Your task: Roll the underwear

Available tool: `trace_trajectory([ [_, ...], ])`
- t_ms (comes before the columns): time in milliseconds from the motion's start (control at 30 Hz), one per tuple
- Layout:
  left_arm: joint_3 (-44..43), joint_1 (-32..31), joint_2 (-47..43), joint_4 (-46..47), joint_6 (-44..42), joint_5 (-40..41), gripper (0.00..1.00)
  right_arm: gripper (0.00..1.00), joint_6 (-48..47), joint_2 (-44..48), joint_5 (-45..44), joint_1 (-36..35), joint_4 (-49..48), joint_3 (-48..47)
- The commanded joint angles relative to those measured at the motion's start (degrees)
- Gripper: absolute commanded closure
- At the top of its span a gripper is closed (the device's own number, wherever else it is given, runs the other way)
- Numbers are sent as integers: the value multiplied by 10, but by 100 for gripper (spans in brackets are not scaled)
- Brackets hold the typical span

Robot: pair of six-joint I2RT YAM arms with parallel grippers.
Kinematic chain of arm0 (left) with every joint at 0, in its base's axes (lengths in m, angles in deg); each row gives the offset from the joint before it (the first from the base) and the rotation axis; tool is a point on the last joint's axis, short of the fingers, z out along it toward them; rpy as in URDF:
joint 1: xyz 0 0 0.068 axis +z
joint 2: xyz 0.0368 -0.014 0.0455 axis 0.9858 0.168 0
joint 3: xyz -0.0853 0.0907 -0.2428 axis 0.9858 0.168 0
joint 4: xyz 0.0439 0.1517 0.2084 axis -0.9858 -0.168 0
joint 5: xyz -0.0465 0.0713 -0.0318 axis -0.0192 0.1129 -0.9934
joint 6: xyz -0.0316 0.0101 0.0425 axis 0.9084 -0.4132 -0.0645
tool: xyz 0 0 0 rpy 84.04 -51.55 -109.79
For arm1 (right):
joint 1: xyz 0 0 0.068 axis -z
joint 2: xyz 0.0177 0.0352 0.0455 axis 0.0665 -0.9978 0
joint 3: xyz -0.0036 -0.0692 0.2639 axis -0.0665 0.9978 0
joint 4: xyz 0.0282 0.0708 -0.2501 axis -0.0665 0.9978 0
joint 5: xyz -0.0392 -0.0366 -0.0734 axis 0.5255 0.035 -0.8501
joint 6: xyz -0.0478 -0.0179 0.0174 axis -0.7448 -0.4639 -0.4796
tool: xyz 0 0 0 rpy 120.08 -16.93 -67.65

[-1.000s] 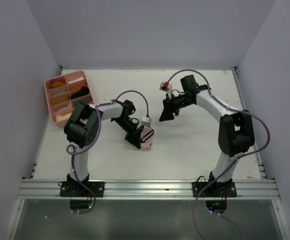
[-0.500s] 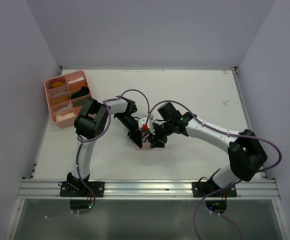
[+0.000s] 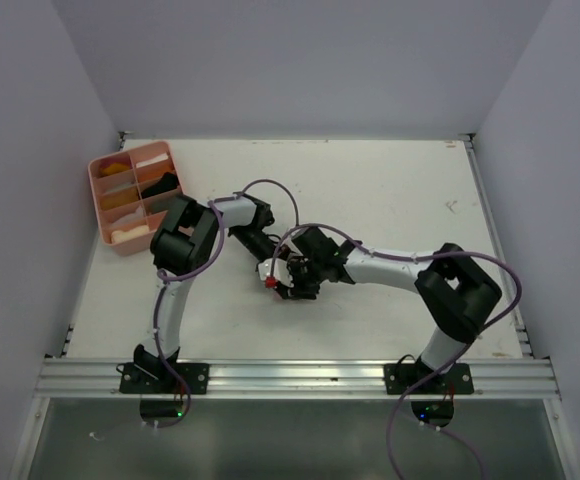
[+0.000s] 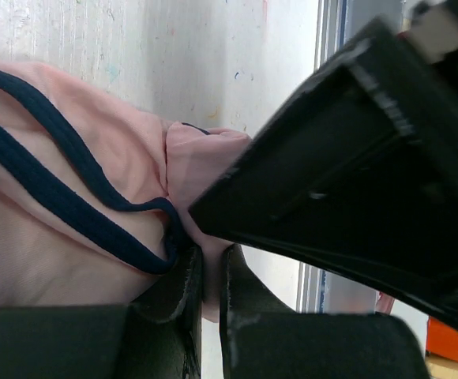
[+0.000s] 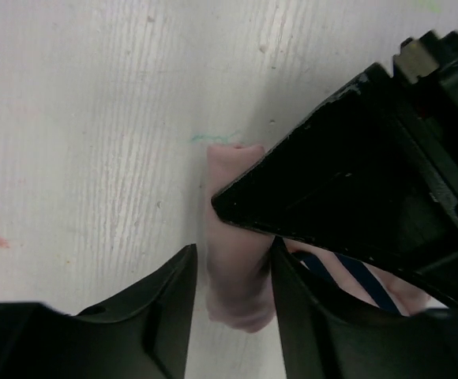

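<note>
The pale pink underwear (image 4: 71,237) with dark edging lies on the white table. My left gripper (image 4: 209,257) is shut on a fold at its edge. My right gripper (image 5: 233,249) is open, and its jaws stand on either side of the rolled end of the same pink cloth (image 5: 237,284). In the top view both grippers, left (image 3: 270,262) and right (image 3: 288,283), meet at mid-table and hide most of the garment. In each wrist view the other gripper's black body fills the upper right. A dark garment (image 3: 160,185) lies in a tray compartment.
The pink plastic compartment tray (image 3: 102,200) stands at the far left with several cloth items in it. The metal rail (image 3: 290,378) runs along the near edge. Grey walls close in the table on the left, right and back.
My right arm swung from the far centre down and to the left, and its gripper now straddles the pink underwear beside my left gripper. The left gripper shifted slightly and kept its hold.
</note>
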Motion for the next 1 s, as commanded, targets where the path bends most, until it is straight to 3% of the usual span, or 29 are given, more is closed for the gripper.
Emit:
trace_trajectory([
  [0, 5, -2, 46, 98, -25, 123, 100, 57, -27, -18, -19, -4, -34, 0],
  [133, 8, -2, 32, 107, -19, 128, 100, 79, -28, -43, -7, -8, 3, -27],
  [200, 9, 1, 20, 110, -16, 128, 100, 86, -27, -58, 1, -8, 28, -46],
  [233, 9, 5, 14, 113, -12, 127, 99, 94, -27, -62, 8, -7, 40, -52],
  [300, 16, 8, -1, 126, 2, 127, 91, 100, -20, -82, 35, -7, 65, -76],
  [500, 40, 43, -104, 215, 83, 141, 77, 100, 3, -123, 75, -6, 90, -96],
  [533, 40, 65, -130, 229, 92, 141, 68, 100, 14, -126, 81, -2, 83, -96],
  [567, 42, 77, -143, 257, 105, 142, 67, 100, 20, -128, 89, 3, 78, -94],
  [800, 89, 183, -281, 402, 164, 167, 67, 100, 63, -165, 149, 29, 73, -121],
  [867, 138, 207, -345, 439, 150, 173, 60, 100, 92, -187, 188, 49, 75, -143],
  [967, 213, 208, -430, 422, 56, 156, 52, 100, 133, -224, 250, 78, 90, -179],
])
